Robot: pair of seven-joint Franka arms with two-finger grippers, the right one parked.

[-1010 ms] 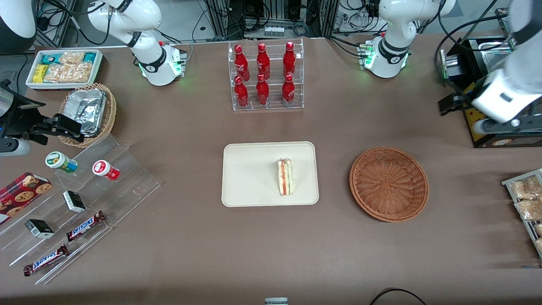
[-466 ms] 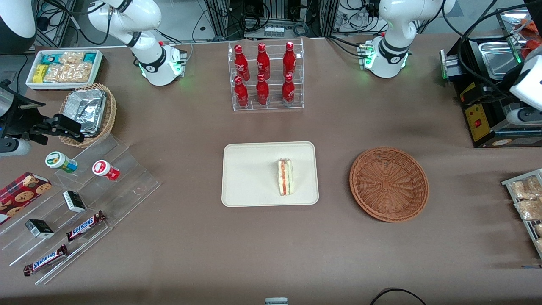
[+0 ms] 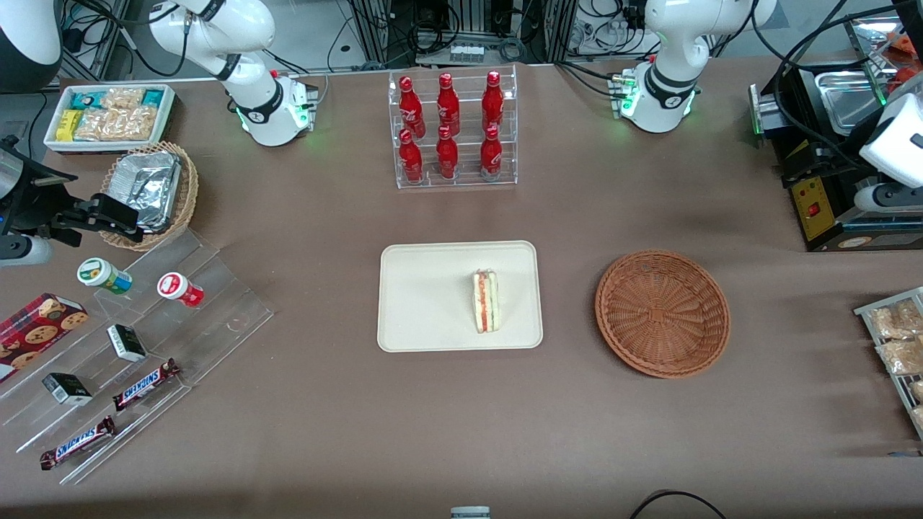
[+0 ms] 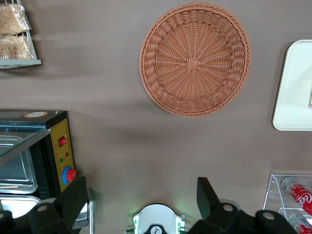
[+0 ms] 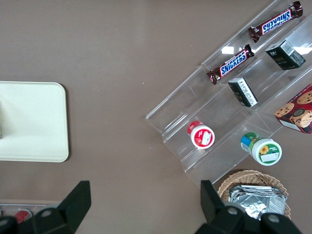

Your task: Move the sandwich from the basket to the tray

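The brown table (image 3: pixel 461 418) takes up the whole room, and the cream tray (image 3: pixel 425 295) sits at its middle, so everything else is placed from that tray. The empty woven basket (image 3: pixel 663 313) lies beside the tray toward the working arm's end of the table, well apart from it. The rack of red bottles (image 3: pixel 451 130) stands farther from the front camera than the tray. The sandwich (image 3: pixel 486 300) rests on the tray, on the part of it nearest the basket, filling edge up. The left gripper (image 4: pixel 141 197) hangs high above the table, well away from the tray out past the basket, near what looks like a black machine (image 3: pixel 829 194). Its two fingers (image 4: pixel 73 197) are spread wide with nothing between them.
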